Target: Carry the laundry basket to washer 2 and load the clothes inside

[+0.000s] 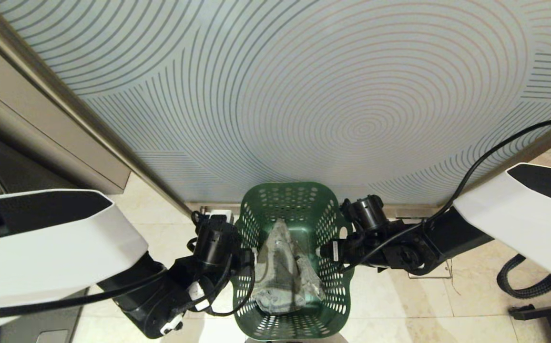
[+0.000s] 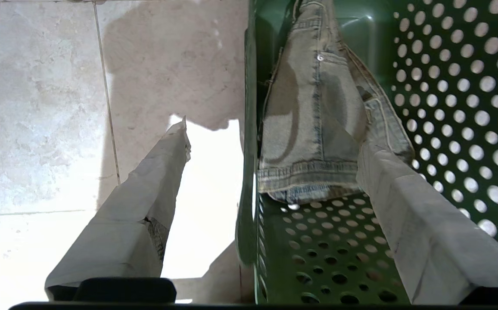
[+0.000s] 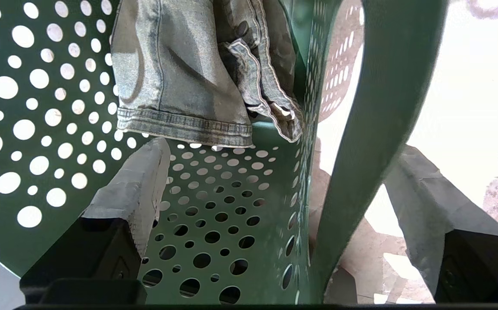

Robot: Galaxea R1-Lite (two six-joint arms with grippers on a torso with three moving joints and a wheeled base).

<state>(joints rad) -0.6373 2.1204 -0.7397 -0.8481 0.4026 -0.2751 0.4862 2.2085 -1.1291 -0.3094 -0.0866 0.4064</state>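
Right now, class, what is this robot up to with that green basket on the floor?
Both arms are at the laundry basket, which sits on the tiled floor with the clothes inside. The left gripper and right gripper each straddle a side wall, one finger inside and one outside, jaws open. The basket is not yet gripped, and a washer door is partly in view.
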